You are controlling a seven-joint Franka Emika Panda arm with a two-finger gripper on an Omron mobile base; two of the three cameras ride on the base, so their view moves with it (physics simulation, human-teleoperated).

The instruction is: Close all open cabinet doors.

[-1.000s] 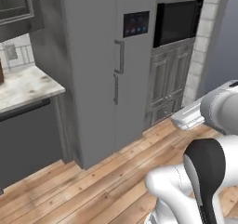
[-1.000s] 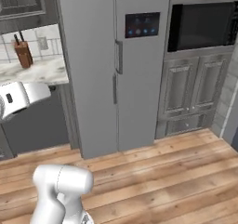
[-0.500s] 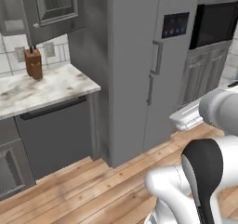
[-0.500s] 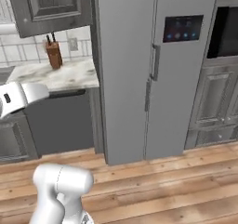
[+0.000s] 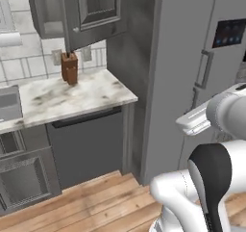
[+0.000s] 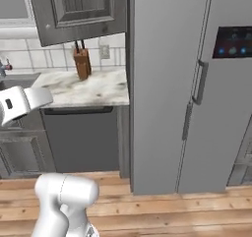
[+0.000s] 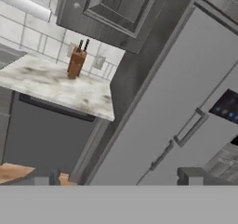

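at the bottom of the hand view: two small dark finger tips of the gripper (image 7: 118, 176) stand well apart, jaws wide, nothing between them.
just ahead and below: warm plank wood floor (image 6: 197, 206) and a flat dark grey dishwasher front (image 6: 81, 140) under the counter.
ahead, to the right of the gripper's line: tall plain grey refrigerator (image 6: 167, 83) with long vertical handles and a small dark screen; it rises close in front of the base.
ahead, to the left: white-and-grey marbled counter top (image 5: 72, 96), and on it a small brown wooden knife block (image 7: 76, 62) against the white tiled wall.
above and ahead, furthest: large dark grey wood-grain wall cabinet door (image 7: 118, 9) with a recessed framed panel, hanging over the counter just beside the refrigerator's side.
door's stance: it looks swung out from the cabinet face toward the robot, so i judge it open; its hinge side is hard to make out.
key relation: the door lies up and forward-left of the gripper, well apart from it; its long axis runs vertically, its panel roughly facing the arm.
next move calls for: bringing the base further round to the left, toward the open cabinet, with the arm held as it is, then pushing the free edge back toward the wall.
risk: clipping the refrigerator's side on the way.
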